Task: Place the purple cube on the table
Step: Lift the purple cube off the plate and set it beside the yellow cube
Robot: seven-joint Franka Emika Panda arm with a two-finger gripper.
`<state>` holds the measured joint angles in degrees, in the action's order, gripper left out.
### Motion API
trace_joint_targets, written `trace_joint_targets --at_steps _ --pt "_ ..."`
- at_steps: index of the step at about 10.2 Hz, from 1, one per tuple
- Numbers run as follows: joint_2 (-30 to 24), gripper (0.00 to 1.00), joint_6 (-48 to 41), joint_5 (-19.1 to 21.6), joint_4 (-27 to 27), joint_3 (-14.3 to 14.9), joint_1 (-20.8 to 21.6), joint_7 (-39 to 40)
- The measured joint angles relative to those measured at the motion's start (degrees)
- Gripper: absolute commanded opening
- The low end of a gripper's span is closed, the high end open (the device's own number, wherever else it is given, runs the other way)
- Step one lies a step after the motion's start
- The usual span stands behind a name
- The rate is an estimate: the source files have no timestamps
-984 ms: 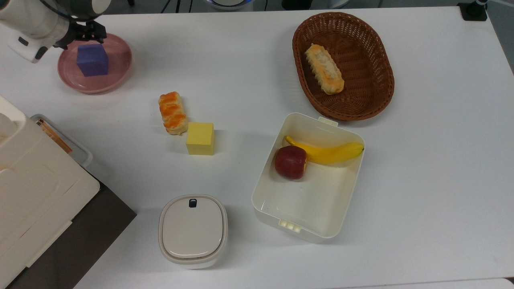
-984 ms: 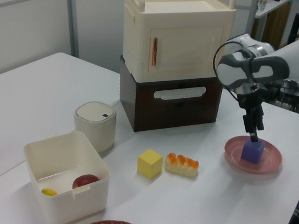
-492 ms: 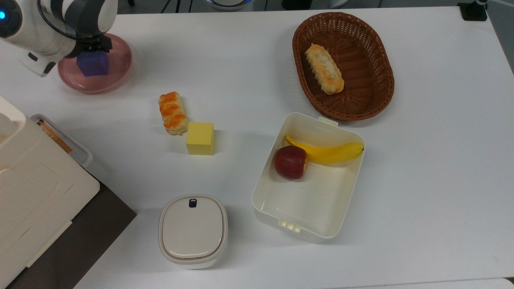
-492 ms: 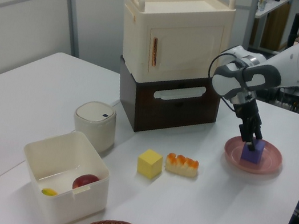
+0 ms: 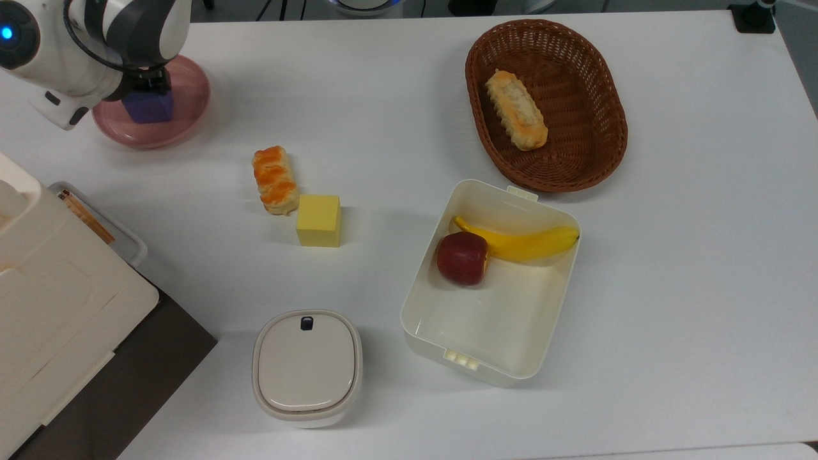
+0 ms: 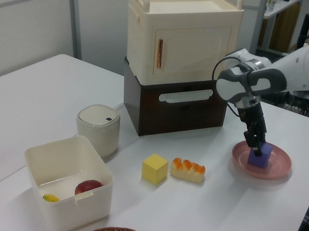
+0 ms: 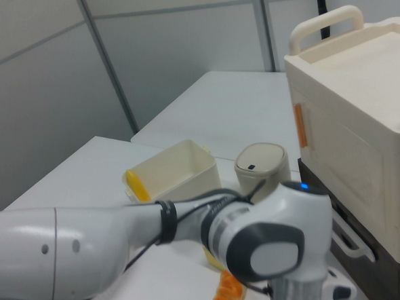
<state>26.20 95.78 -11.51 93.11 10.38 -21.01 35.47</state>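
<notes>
The purple cube (image 5: 149, 106) is sitting on the round pink plate (image 5: 185, 108), not yet on the table (image 5: 671, 268). I am lowering my pincer (image 6: 257, 149) around the cube's top, but I cannot tell how wide it is standing. If I am closing off-centre, the cube may be twisting out or dragging the plate along, and lifting too low risks catching the plate's rim.

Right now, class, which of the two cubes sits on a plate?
The purple cube, on the pink plate under the gripper. The yellow cube rests on the table.
</notes>
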Motion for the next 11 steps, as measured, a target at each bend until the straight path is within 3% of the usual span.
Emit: trace_joint_targets --at_steps 3,6,7,8,9,11 --pt "-2.82 0.14 -9.56 0.00 -6.77 -0.19 5.15 -0.15" --pt "-4.82 0.16 -12.32 0.21 -7.46 -0.69 16.62 -3.40" --pt "-4.73 0.27 -12.33 0.45 -7.42 -1.44 19.82 -4.56" --pt "-4.67 0.52 -12.33 2.02 -7.41 -2.46 21.68 -5.39" --pt "-4.67 0.96 -12.33 3.93 -7.41 -3.65 22.09 -6.04" --pt "-4.66 1.00 -12.33 4.29 -7.41 -6.81 22.01 -8.40"
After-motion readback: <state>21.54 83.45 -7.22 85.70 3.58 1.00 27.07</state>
